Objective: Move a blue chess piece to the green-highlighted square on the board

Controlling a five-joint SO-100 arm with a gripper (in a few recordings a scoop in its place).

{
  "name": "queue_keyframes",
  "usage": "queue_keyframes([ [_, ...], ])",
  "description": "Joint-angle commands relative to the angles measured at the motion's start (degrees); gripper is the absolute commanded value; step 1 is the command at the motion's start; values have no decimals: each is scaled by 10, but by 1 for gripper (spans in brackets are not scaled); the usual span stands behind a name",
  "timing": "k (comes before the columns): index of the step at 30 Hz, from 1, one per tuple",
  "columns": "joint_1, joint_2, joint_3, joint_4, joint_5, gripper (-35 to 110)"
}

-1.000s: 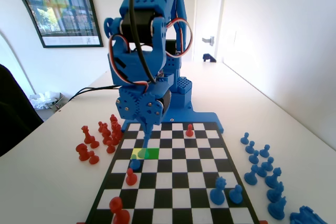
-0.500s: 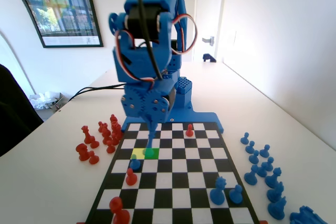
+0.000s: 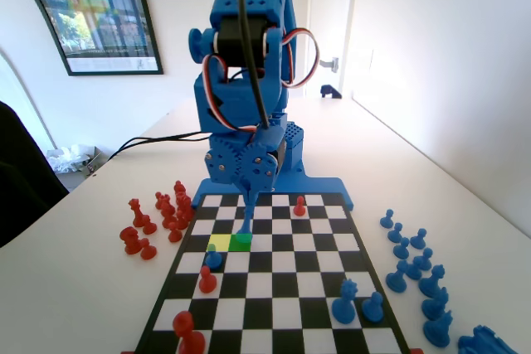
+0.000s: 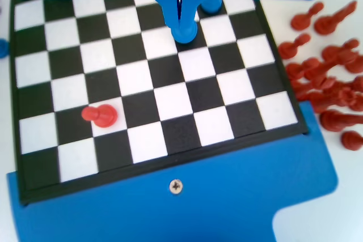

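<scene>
— Fixed view first: where's the piece?
— The pincer [image 3: 246, 223] holds the blue piece [image 3: 243, 236] over the green square [image 3: 241, 243] on the board [image 3: 274, 288], just right of the yellow square [image 3: 220, 242].
— And the wrist view?
— The jaws are clamped narrow on the piece [image 4: 184, 29]; a red pawn [image 4: 100, 115] stands nearer, to the left.

We see a blue 3D-printed plastic arm [image 3: 249, 80], blocky segments, rows of small round holes along the upper housing. Black servo bodies sit in the joints. Looped red-white-black wire bundles and one thick black cable run down the front. Round gear-like discs on the lower segment. The hand [image 3: 247, 220] is two slim blue fingers tapering downward.
</scene>
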Motion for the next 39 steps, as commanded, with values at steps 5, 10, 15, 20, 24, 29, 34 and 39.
queue_keyframes([
  [5, 10, 45, 3, -8, -9, 1],
  [10, 9, 45, 4, -9, -10, 1],
  [15, 9, 45, 4, -10, -11, 1],
  [20, 10, 43, 7, -14, -13, 1],
  [24, 14, 42, 5, -15, -18, 2],
  [29, 17, 40, 4, -20, -18, 3],
  [34, 18, 40, 4, -21, -18, 3],
  [39, 19, 40, 4, -25, -18, 4],
])
